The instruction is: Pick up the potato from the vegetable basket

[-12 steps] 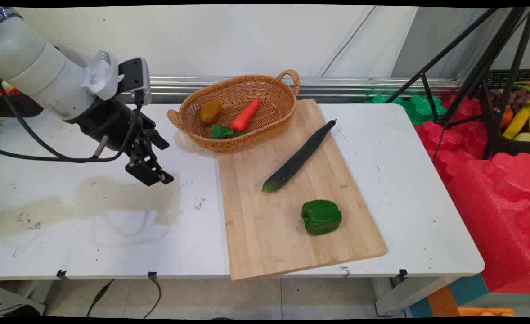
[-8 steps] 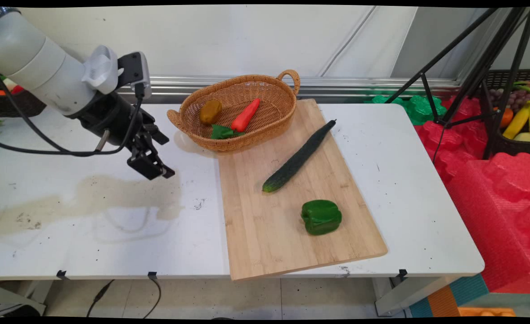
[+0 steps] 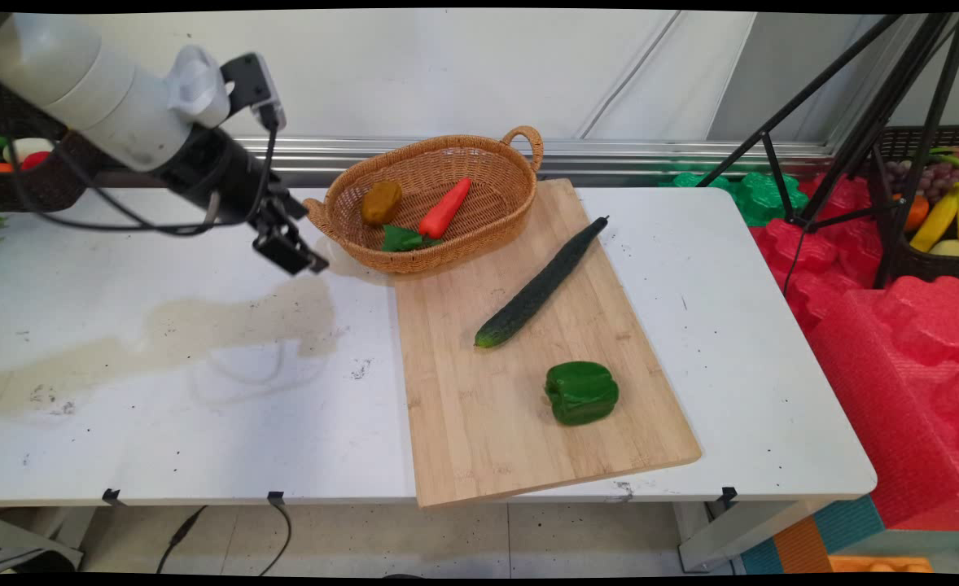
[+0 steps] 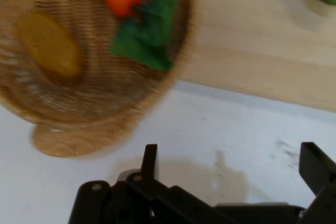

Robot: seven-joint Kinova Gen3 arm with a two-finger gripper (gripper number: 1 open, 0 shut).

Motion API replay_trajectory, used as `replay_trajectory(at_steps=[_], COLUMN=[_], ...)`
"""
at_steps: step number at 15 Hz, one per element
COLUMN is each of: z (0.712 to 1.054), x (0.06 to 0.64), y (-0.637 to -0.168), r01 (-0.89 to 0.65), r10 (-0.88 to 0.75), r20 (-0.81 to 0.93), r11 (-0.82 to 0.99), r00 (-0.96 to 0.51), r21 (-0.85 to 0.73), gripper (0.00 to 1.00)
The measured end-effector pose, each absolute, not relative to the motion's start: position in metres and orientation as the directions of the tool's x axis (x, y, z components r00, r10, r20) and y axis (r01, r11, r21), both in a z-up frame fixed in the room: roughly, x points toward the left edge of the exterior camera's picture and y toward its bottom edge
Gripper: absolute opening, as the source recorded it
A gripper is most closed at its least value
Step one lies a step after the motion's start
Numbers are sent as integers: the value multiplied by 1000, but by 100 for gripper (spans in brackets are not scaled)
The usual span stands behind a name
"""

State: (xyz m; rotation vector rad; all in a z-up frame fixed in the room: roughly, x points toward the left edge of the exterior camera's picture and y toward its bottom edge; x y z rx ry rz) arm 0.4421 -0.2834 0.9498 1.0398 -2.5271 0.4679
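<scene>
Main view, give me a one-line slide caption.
Open, empty gripper beside wicker basket holding carrot and potato; cucumber, green pepper on cutting board.

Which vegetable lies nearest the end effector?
The brown potato in the basket, closer to the end effector than the carrot; cucumber and pepper lie on the board.

A white table [image 3: 756,342], stained brown on its left, is set before a pale wall [image 3: 447,73] with a metal rail [image 3: 626,150] along its foot. At the right, red foam [image 3: 895,350] and green foam [image 3: 760,195] are heaped beside a black tripod [image 3: 870,122]. Pale floor tiles [image 3: 447,537] are seen below the near edge.
</scene>
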Motion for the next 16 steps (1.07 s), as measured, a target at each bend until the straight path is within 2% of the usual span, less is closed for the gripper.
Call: replay_trajectory(at_steps=[8, 16], z=[936, 889], x=[454, 457], y=[-358, -440], r01=[-778, -807], r10=[-632, -669], r20=[475, 458], r11=[587, 534], r00=[-613, -586], r21=[-223, -252], gripper=[100, 100])
